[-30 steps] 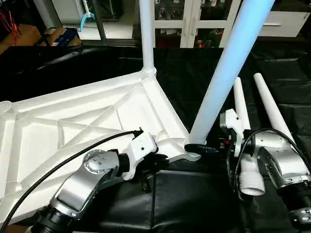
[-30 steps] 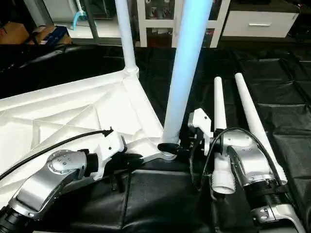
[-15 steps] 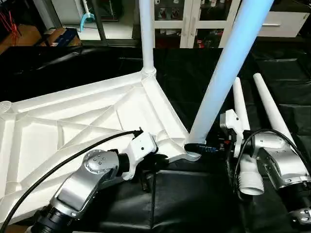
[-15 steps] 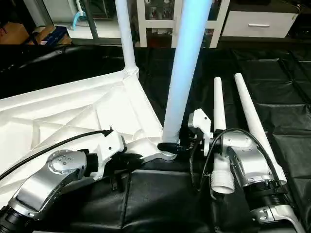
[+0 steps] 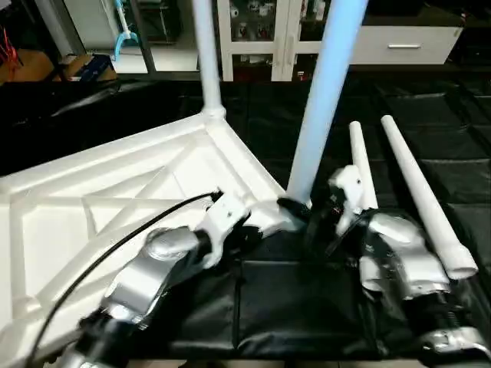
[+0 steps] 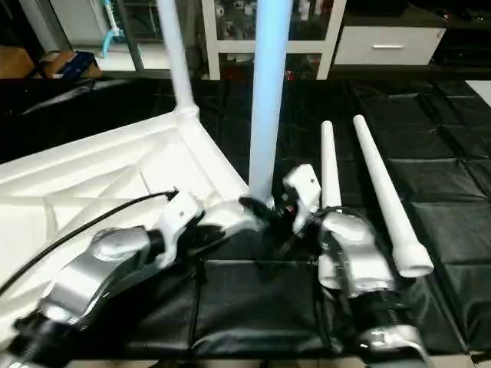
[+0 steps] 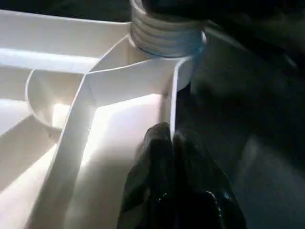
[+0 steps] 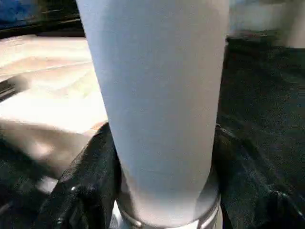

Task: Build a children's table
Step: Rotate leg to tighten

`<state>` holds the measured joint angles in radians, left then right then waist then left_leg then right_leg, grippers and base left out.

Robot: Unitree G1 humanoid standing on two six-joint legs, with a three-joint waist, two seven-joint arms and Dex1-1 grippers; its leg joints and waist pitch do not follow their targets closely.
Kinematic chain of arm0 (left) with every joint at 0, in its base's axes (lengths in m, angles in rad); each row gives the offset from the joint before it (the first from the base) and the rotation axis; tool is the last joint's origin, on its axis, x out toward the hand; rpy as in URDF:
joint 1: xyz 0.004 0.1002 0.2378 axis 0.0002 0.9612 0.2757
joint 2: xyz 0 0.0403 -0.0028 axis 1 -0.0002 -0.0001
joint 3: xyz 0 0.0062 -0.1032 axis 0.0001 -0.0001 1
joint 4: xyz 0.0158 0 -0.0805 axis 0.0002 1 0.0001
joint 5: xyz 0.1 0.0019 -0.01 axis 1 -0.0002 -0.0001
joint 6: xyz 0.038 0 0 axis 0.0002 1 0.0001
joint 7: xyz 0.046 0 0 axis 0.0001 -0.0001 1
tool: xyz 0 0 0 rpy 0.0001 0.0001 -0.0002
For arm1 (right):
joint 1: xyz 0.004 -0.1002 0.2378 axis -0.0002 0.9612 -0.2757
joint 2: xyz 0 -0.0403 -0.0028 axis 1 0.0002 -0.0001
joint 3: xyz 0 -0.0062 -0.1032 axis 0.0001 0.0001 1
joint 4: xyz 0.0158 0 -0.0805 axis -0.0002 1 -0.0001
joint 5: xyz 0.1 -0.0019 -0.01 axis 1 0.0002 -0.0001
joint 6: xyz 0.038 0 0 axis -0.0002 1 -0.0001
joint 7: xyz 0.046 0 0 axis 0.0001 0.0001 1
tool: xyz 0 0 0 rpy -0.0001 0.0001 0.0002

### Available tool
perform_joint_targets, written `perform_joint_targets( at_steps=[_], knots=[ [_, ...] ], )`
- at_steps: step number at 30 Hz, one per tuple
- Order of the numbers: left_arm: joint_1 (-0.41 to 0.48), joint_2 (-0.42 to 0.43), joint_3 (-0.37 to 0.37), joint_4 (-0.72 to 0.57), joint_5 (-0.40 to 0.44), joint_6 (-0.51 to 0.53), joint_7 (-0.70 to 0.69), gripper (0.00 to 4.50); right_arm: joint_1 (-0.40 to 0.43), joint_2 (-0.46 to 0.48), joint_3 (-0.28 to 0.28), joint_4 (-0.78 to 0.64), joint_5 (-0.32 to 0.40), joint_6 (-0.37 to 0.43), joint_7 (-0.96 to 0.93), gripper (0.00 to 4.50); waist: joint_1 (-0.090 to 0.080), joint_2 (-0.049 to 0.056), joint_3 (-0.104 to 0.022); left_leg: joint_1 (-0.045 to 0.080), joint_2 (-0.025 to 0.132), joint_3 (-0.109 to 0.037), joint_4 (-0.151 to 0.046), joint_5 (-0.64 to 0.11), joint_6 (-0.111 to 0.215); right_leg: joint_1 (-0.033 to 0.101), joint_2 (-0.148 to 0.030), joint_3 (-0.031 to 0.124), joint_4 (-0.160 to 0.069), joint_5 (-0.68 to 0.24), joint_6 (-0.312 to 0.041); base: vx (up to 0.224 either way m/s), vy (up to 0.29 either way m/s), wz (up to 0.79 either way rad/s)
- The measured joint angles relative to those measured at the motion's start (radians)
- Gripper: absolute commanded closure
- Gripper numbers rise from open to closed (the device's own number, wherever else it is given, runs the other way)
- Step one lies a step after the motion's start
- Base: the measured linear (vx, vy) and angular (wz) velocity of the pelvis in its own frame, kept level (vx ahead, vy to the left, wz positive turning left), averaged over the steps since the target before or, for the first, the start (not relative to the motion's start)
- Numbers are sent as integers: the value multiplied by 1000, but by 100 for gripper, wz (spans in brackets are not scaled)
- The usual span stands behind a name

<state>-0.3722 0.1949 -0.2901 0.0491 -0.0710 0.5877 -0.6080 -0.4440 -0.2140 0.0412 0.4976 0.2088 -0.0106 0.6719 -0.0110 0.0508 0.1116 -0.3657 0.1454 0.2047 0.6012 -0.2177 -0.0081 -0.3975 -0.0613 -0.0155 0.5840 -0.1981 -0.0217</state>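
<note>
While two legs already stand in the upturned tabletop (image 5: 115,192), the second leg (image 5: 318,100) is judged mid-seating in the near corner socket. Right gripper (image 8: 162,157) straddles its base, fingers either side. Left gripper (image 7: 174,157), pressed together, pinches the tabletop rim beside the socket. Next: firm twisting home. Two spare legs (image 5: 422,192) lie alongside on the black mat (image 5: 307,314).

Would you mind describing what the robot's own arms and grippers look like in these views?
Both forearms are rounded, polished silver shells with black joints. White housings at the wrists carry the left gripper and right gripper, each with two black fingers. A thin black cable arcs over the left forearm; another loops beside the right wrist.
</note>
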Motion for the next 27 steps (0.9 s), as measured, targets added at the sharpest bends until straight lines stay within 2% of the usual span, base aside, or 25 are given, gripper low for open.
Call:
perform_joint_targets(
  at_steps=[4,7,16,18,23,27],
  knots=[
    [-27,-65,9,43,3,20,84,450,1,90,-16,16,-37,-28,-209,207,-5,3,0,-1,-1,0,-3,0,0,0,-1,0,-9,0,0,0,0,0],
    [-33,-74,11,54,7,19,96,450,10,128,-25,14,-54,-42,-276,208,-7,3,0,0,-3,0,-3,0,0,-2,-2,1,-9,-1,1,0,0,0],
    [-34,-76,12,55,8,16,99,450,9,144,-37,20,-45,-70,-281,209,-9,4,1,-3,-6,0,-12,0,0,-2,-2,1,-25,-1,2,0,0,0],
    [-34,-74,11,53,7,16,99,450,10,141,-45,17,-31,-64,-264,153,-8,4,1,-3,-6,0,-12,0,0,-1,-2,2,-25,-1,1,0,0,0],
    [-24,-38,8,35,8,-5,73,450,28,117,-47,-26,10,-42,-149,112,-9,6,3,-4,-6,0,-17,0,0,-4,-2,1,-24,1,-1,0,0,0],
    [14,41,-6,-14,5,-47,-6,450,56,51,-19,-103,59,18,-6,79,-9,6,3,-3,-5,0,-24,1,1,-7,-1,0,-23,6,-4,0,0,0]
  ],
)
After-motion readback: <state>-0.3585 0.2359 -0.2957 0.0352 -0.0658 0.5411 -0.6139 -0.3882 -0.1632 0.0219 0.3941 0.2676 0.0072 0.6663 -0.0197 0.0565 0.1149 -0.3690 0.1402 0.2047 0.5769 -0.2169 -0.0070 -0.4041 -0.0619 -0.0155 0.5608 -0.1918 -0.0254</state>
